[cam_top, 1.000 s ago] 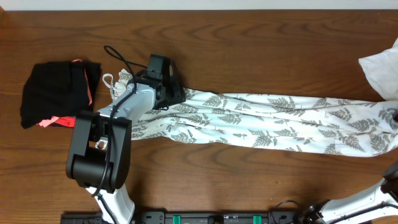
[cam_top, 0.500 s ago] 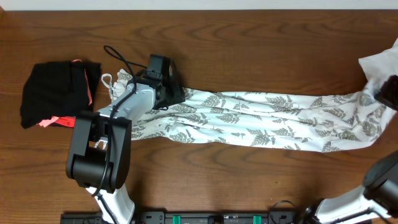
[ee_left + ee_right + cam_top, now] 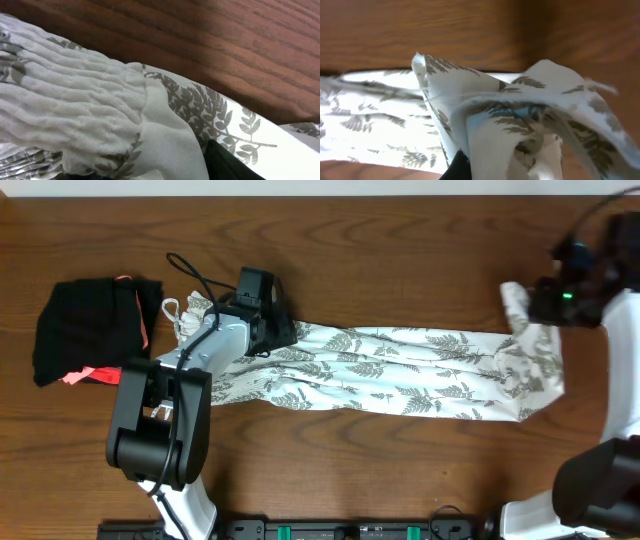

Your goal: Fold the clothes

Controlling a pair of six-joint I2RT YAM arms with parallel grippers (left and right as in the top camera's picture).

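Wood table (image 3: 400, 480) fills the scene. The dress (image 3: 400, 375) lies across its middle as a long strip running left to right. Black bundle (image 3: 90, 330) sits right beside the dress's top end, at the left. Left gripper (image 3: 272, 320) rests on the smocked top end, fingers buried in cloth, so can't tell if they pinch. Right gripper (image 3: 545, 302) pinches the hem end, raised and curled over. You look mid-fold: carry the hem low and straight toward the top end, keep the edges matched, don't twist.
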